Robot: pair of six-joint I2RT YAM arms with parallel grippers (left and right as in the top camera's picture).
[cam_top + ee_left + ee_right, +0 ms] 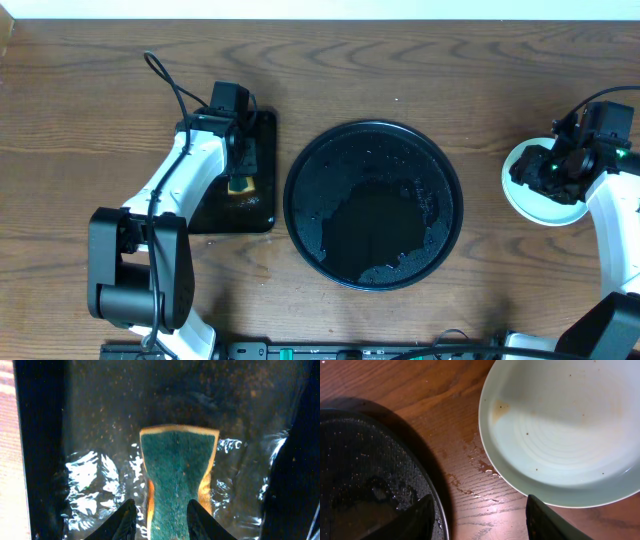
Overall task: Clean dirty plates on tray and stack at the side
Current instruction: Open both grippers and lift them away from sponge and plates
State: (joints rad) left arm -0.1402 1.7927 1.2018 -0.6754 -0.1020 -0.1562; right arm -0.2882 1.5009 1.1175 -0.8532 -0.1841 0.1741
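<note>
Sponge lies unheld below the left gripper, on the wet rectangular tray. Centre: the round tray carries water only — no plates on it. Right: a mint plate lies on the table just beside the round tray, below the right gripper, whose fingers are spread and empty. Whether other plates lie under it cannot be told. A faint brown mark shows on it — judged near complete, pending a last wipe.

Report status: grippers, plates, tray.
Left gripper part open above sponge on rectangular tray. Right gripper open over pale plate. Round tray wet, no plates on it. No obstruction seen.
</note>
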